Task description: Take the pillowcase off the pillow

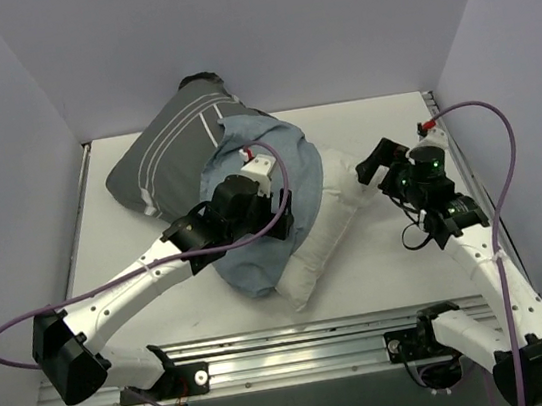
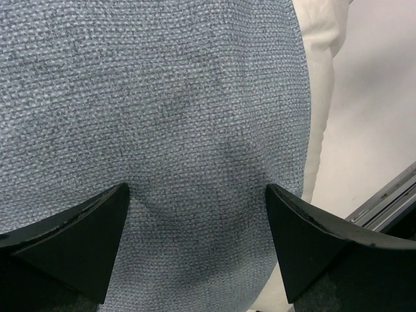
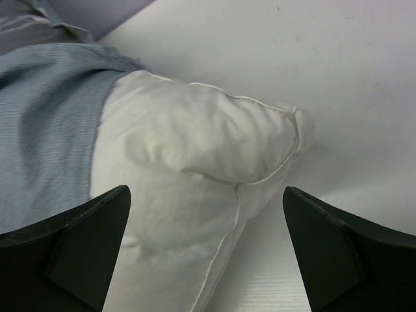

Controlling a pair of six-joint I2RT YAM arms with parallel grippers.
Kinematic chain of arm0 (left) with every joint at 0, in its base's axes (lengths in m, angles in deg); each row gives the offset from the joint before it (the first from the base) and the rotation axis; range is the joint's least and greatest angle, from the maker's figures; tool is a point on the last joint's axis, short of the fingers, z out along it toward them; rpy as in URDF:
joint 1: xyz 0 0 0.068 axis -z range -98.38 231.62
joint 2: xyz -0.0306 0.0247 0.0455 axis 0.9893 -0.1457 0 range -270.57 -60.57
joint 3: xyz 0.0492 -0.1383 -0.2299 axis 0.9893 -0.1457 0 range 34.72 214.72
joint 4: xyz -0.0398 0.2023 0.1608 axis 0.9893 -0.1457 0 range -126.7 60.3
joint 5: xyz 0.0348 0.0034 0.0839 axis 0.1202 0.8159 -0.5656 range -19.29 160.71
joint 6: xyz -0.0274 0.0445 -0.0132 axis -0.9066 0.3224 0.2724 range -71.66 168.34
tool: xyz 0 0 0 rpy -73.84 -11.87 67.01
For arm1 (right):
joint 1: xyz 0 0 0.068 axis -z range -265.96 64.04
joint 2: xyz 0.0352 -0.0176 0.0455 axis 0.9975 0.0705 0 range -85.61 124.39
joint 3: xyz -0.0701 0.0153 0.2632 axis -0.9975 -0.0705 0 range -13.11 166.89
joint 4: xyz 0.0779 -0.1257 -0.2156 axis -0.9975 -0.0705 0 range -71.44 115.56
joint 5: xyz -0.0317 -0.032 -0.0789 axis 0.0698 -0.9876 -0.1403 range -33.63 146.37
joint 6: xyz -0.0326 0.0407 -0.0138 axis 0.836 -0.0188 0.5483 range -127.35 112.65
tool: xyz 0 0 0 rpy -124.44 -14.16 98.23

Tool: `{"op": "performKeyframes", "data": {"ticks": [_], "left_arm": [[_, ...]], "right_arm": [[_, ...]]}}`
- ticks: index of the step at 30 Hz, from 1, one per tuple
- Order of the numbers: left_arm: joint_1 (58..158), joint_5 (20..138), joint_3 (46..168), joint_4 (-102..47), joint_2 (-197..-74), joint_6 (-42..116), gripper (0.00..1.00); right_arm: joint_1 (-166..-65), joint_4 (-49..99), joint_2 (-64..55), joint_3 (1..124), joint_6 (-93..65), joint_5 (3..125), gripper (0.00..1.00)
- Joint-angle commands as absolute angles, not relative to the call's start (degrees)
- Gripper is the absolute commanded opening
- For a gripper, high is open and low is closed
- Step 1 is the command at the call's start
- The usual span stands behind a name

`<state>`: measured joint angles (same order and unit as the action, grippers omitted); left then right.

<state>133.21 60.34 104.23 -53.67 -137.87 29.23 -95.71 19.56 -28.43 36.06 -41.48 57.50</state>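
The pillowcase (image 1: 172, 158) sits partly off the pillow (image 3: 195, 149).
Both spread wide, holding nothing: left gripper (image 2: 196, 188) over the cloth-covered pillow, right gripper (image 3: 206, 189) at its bare corner.

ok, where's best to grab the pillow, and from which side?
The bare seamed corner of the pillow, sticking out of the pillowcase on the right. Come from the right, jaws straddling it: it tapers to a graspable point and no cloth covers it.
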Motion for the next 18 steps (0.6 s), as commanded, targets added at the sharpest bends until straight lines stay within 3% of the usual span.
{"op": "performKeyframes", "data": {"ticks": [1,13,18], "left_arm": [[134.1,59.0,107.2,-51.8,-139.6,29.7,0.94],[135.1,65.2,108.4,-50.0,-141.8,26.7,0.94],[135.2,67.9,108.6,-48.6,-141.3,25.6,0.94]], "right_arm": [[-96.1,18.7,-34.4,35.3,-39.8,59.2,0.98],[-96.8,31.9,-39.6,18.0,-45.0,85.4,0.99],[-100.4,37.2,-39.6,13.7,-46.1,86.4,0.99]]}}
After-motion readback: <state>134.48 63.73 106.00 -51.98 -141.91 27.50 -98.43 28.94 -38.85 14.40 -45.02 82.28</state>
